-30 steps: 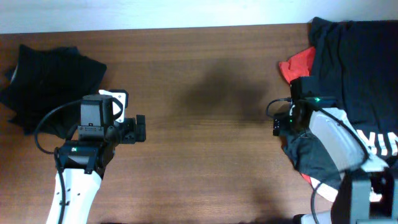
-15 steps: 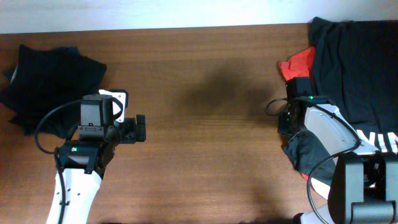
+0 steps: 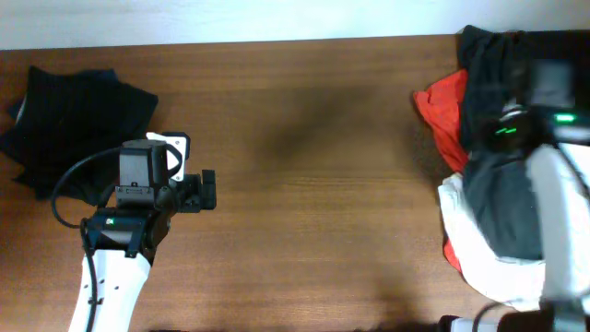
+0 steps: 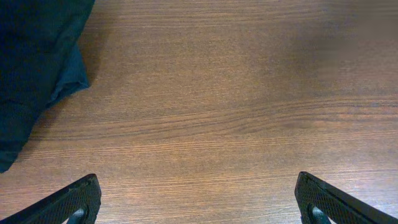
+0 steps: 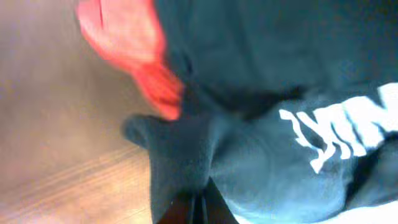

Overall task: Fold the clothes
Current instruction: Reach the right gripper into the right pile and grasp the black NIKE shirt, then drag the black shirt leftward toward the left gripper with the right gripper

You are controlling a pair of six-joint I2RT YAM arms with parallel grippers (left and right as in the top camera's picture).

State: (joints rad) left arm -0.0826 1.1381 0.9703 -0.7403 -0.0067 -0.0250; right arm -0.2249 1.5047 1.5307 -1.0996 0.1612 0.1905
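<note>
A heap of clothes lies at the table's right edge: a dark grey garment (image 3: 502, 207) with white lettering (image 5: 348, 124), a red one (image 3: 441, 111), a white one (image 3: 475, 267) and a black one (image 3: 479, 55). In the right wrist view my right gripper (image 5: 199, 210) is shut on a fold of the dark grey garment (image 5: 180, 155), next to the red cloth (image 5: 130, 37). From overhead the right arm (image 3: 553, 175) hides those fingers. My left gripper (image 3: 207, 191) (image 4: 198, 202) stands wide open over bare wood, beside a folded dark pile (image 3: 74, 120).
The wooden table (image 3: 313, 203) stretches between the two arms. A corner of the folded dark pile (image 4: 31, 62) shows at the left wrist view's upper left. The table's far edge (image 3: 277, 41) meets a white wall.
The right gripper has closed on the dark grey garment and the arm has swung back and right over the heap, pulling the fabric along and baring the white garment. The left arm has not moved.
</note>
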